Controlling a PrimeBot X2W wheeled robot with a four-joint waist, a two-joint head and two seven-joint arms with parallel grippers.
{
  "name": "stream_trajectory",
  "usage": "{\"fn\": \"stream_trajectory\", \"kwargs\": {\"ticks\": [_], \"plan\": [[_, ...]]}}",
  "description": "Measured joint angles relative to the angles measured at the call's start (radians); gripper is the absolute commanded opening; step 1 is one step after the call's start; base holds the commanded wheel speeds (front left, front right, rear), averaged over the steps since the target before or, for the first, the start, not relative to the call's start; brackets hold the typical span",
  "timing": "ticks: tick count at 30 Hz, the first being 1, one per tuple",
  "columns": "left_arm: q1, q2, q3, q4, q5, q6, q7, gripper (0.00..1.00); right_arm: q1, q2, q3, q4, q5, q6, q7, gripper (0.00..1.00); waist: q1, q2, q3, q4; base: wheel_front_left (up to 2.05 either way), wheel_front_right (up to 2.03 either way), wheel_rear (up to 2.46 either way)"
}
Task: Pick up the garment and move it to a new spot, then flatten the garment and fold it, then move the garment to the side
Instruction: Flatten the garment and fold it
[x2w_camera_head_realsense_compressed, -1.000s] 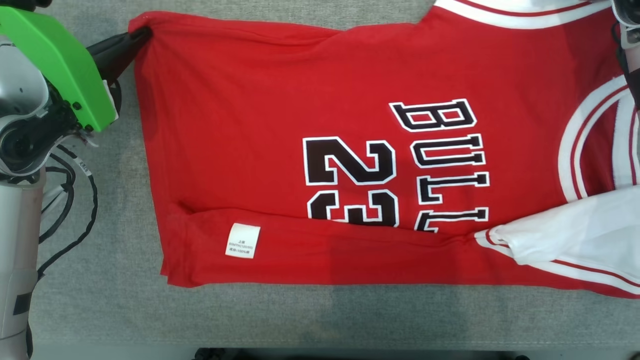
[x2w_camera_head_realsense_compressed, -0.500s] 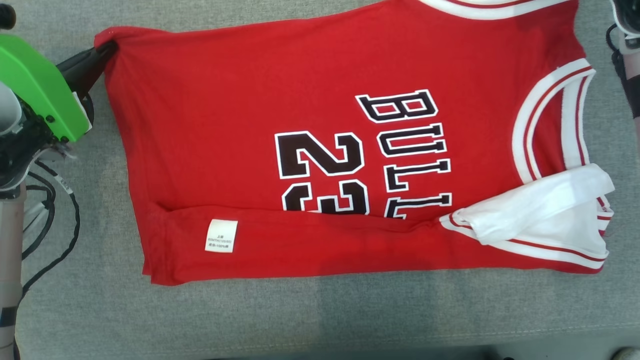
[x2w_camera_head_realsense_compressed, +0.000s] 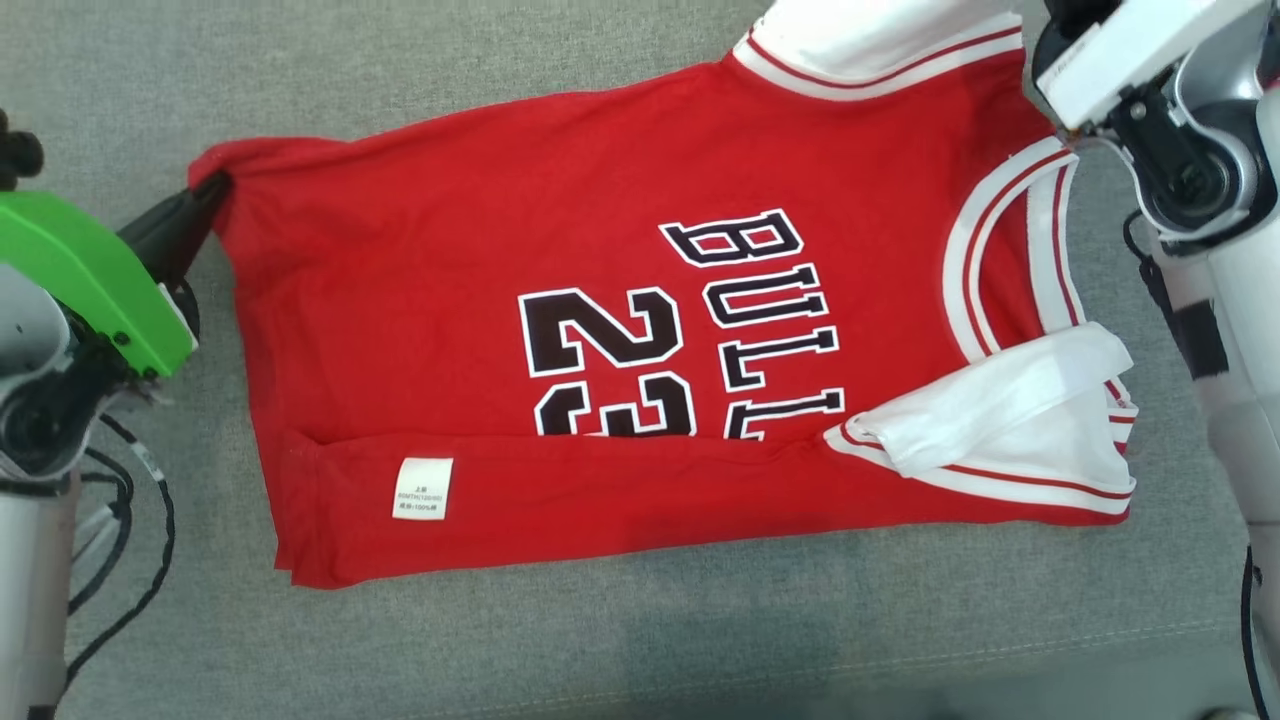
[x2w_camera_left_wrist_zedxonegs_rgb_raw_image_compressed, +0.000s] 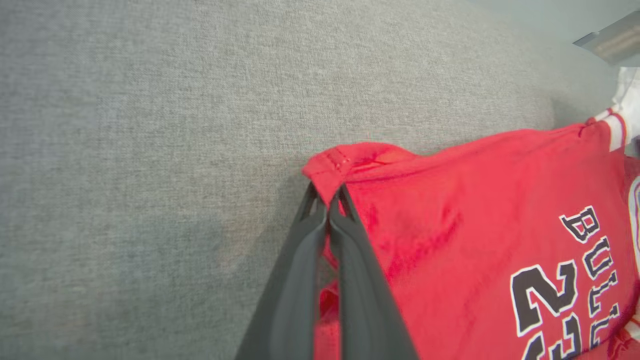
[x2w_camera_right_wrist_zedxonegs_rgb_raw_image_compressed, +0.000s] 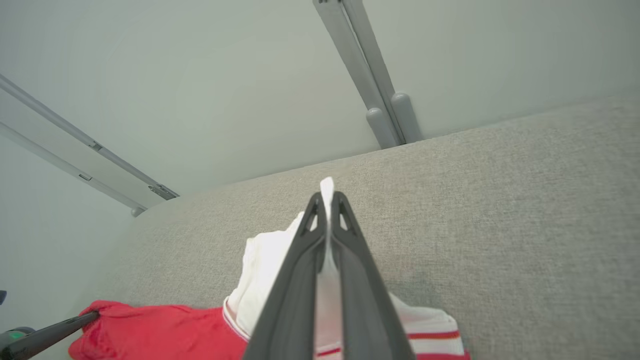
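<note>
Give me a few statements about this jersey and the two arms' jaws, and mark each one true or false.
1. The left jaws are shut on a red hem corner of the jersey. True.
2. The right jaws hang open above the jersey. False: they are shut on its white fabric.
3. The printed number reads 45. False: it reads 23.
4. A white label shows on the folded-over near edge. True.
5. The jersey lies on a wooden table. False: it lies on a grey fabric surface.
</note>
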Motion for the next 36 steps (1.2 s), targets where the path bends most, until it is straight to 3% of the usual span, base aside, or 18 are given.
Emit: {"fn": "stream_trajectory", "kwargs": {"ticks": [10,16,27,36], "plan": [[0.165,-0.030,0.007,-0.024,-0.004,-0.007,-0.089,0.00,0.227,-0.030,-0.022,-0.161,0.061,0.008,-0.066,0.00,-0.0001,0.0000,-0.089,-0.014,0.00,0.00,0.00],[0.239,-0.020,0.054,-0.030,-0.018,-0.007,-0.143,0.00,0.372,-0.040,0.000,-0.269,0.080,0.008,-0.072,0.00,0.0000,0.0000,-0.132,-0.021,0.00,0.00,0.00],[0.330,-0.034,0.057,-0.058,-0.028,-0.008,-0.190,0.00,0.589,-0.052,0.014,-0.419,0.109,0.008,-0.075,0.00,-0.0001,0.0000,-0.164,-0.042,0.00,0.00,0.00],[0.377,-0.030,0.064,-0.097,-0.028,-0.012,-0.221,0.00,0.710,-0.093,-0.021,-0.552,0.113,-0.024,-0.085,0.00,-0.0001,0.0000,-0.191,-0.054,0.00,0.00,0.00]]}}
